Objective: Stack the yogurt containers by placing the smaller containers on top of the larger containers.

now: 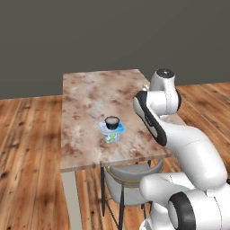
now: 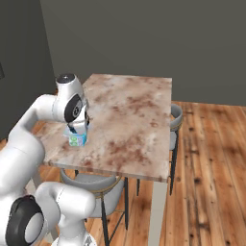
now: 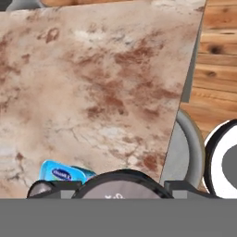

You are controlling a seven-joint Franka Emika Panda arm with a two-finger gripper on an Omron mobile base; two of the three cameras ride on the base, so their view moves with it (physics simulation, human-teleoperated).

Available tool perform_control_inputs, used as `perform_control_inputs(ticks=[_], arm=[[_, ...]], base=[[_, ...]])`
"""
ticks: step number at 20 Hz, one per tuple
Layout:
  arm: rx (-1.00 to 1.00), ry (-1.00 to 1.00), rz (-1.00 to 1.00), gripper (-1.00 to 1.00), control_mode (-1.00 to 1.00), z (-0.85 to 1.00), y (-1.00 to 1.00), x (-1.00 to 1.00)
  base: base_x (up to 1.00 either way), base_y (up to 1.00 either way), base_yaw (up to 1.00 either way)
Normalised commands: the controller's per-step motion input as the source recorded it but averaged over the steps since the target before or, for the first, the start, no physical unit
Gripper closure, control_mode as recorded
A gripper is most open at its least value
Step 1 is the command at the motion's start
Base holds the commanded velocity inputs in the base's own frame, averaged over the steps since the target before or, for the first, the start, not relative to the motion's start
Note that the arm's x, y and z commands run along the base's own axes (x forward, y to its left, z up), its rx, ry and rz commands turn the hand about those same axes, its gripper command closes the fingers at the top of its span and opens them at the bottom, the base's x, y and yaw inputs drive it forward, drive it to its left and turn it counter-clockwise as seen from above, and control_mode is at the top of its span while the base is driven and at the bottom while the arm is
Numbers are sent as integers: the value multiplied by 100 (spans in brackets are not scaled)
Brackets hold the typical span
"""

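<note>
table [image 1: 90, 99]: brown marble top | on it: blue-lidded tub [image 1: 112, 133]

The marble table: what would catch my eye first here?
A lone square yogurt tub with a light-blue lid stands near the front edge of the brown-veined marble table, a small dark cup stacked on top. The big white robot arm curls up beside it, with a grey chair tucked under the table.

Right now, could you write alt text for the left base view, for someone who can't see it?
A small dark cup sits on top of a squarish light-blue yogurt tub near the front edge of a marble-patterned table. A white robot arm rises at the right, and a grey chair is tucked under the table.
</note>
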Motion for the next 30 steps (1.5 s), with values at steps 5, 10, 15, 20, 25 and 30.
perform_control_inputs(ticks=[5, 10, 15, 20, 25, 30], arm=[[0, 0, 1, 100, -100, 9, 46, 0], [0, 0, 2, 100, -100, 0, 37, 0], [0, 0, 7, 100, -100, 0, 13, 9], [0, 0, 8, 100, -100, 0, 11, 21], [0, 0, 4, 100, -100, 0, 24, 25], [0, 0, 3, 100, -100, 0, 23, 18]], base=[[0, 0, 0], [0, 0, 0], [0, 0, 0], [0, 0, 0], [0, 0, 0], [0, 0, 0]])
